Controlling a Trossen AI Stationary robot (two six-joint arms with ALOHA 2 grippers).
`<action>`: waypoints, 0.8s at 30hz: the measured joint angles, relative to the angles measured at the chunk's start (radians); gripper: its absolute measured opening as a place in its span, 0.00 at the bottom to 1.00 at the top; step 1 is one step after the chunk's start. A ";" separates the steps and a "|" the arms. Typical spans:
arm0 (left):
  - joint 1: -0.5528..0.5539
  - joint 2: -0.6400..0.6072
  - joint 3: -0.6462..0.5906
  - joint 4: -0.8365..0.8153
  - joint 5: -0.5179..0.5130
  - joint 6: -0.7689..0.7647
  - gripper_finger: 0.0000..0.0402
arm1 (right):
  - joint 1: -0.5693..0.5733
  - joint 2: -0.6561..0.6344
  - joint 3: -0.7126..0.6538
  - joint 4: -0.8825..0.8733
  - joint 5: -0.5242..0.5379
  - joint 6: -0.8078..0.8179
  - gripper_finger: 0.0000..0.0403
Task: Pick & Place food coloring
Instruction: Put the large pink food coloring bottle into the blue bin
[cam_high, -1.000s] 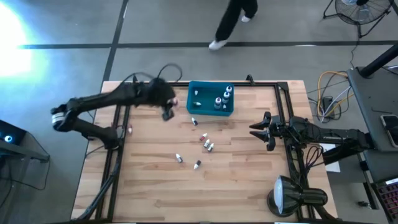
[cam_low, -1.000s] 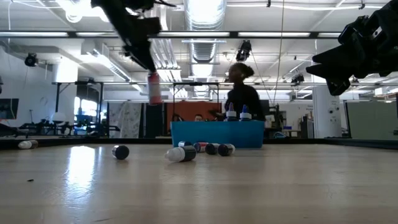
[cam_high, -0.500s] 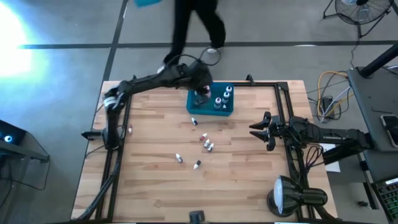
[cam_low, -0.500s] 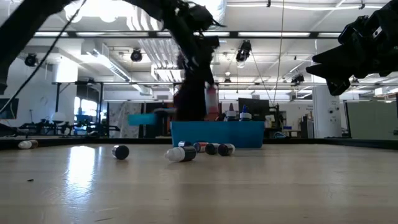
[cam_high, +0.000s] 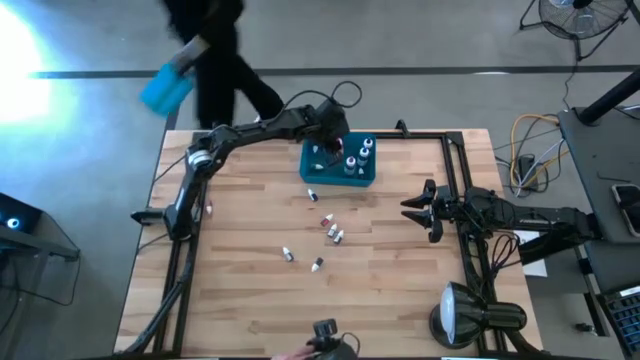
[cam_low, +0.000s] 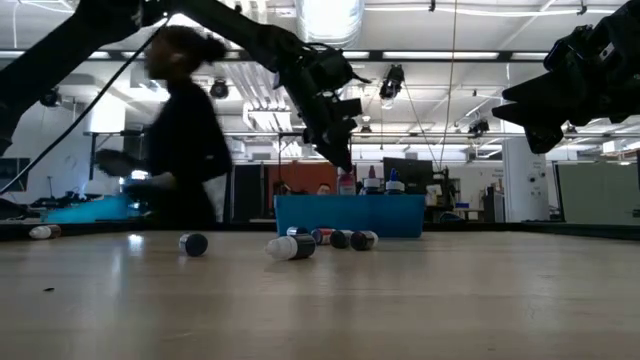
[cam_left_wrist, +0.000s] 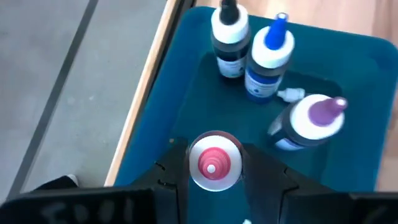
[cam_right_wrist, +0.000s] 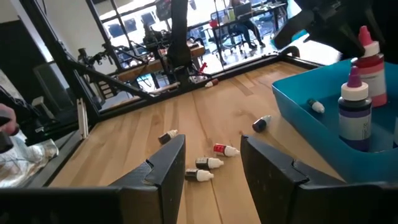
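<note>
Right now my left gripper (cam_left_wrist: 214, 171) is clamped on a red-capped dropper bottle (cam_left_wrist: 214, 160), fingers either side of its body, long axis upright, cap pointing up at my wrist camera. The relation that matters: bottle sits directly over the teal bin (cam_high: 312, 176), inside its rim line, on the bin's side nearer the left arm, with bin floor straight below. So the release direction is straight down, no sideways travel needed, I judge. 3 larger bottles already stand in the bin just beside my drop spot: black-capped (cam_left_wrist: 229, 38), blue-capped (cam_left_wrist: 269, 55), purple-capped (cam_left_wrist: 309, 120); a tiny white-capped one lies between them.

My right gripper (cam_high: 418, 208) waits well apart at the table's right side, fingers apart, holding nothing.

6 loose food coloring bottles (cam_high: 333, 231) lie on the wood in front of the bin, closer to the left arm's reach.
</note>
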 joint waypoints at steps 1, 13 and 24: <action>0.003 0.005 0.000 0.005 0.000 0.000 0.22 | 0.000 0.000 0.000 0.000 0.000 0.000 0.37; 0.009 0.015 -0.005 -0.052 0.134 -0.078 0.22 | 0.000 0.000 0.000 0.000 0.000 0.000 0.37; 0.008 0.015 -0.060 -0.041 0.099 -0.078 0.34 | 0.000 0.000 0.000 0.000 0.000 0.000 0.37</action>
